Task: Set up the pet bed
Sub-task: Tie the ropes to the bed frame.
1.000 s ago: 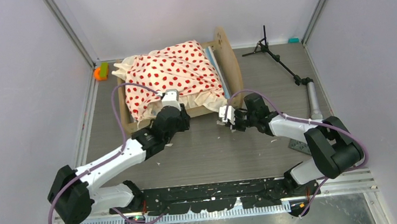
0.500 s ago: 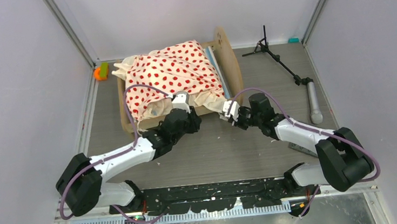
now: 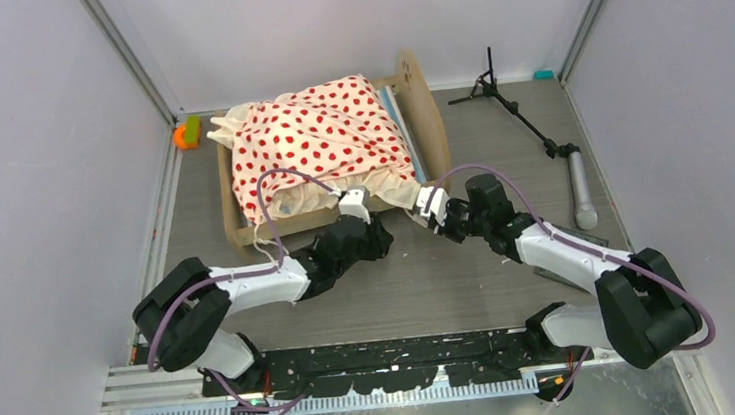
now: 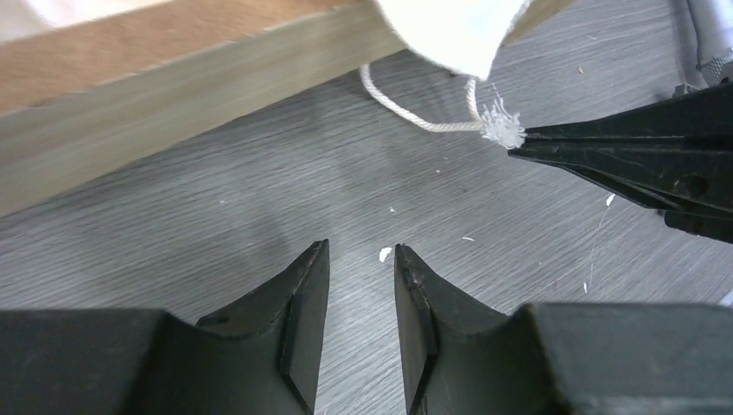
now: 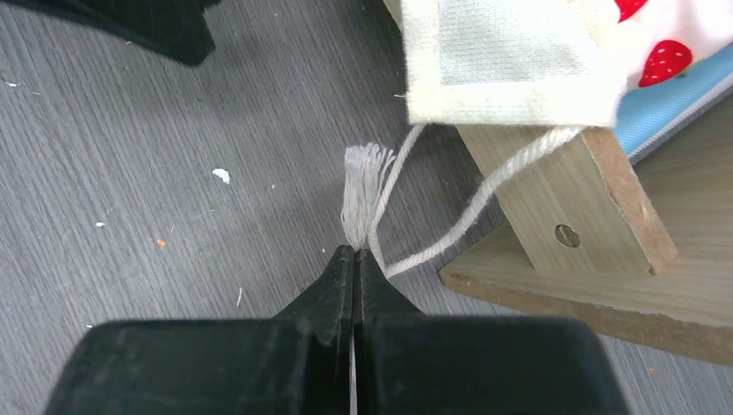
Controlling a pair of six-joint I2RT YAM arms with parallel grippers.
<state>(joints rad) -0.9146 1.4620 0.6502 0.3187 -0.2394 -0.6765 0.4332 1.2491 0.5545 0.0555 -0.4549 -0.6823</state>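
Pet bed (image 3: 427, 102) sits upper centre of the top view, on the counter (image 3: 450, 283), tall end board to the right.

Handling, my read:
- Frame (image 5: 592, 212) is stiff board and probably light. Expect it to slide if you haul on anything attached to it.
- Bedding (image 3: 322, 136) is soft, limp cloth, draped and bunched over the mattress (image 5: 670, 108). It won't hold shape, so take it by a hem or corner, not mid-panel.
- Tie cord (image 5: 471, 212) hangs off the cream corner. It is thin, floppy and frayed at the end. The best pinch is just behind the tuft, which is where you have it.

Right fingers (image 5: 353, 268) are clenched on that cord directly below the frayed tuft, bottom centre of the right wrist view. From there the cord runs up-right to the bedding corner, over the frame leg. It curves, so it looks slack.

Left fingers (image 4: 304, 298) are released, with a narrow gap and nothing in it. They hover over bare counter at bottom centre of the left wrist view. The frame rail crosses the upper left, apart from them. The cord end and your right tips sit upper right in that view, near the left tips but not touching.

Keep pulls gentle, because the fray could slip out.
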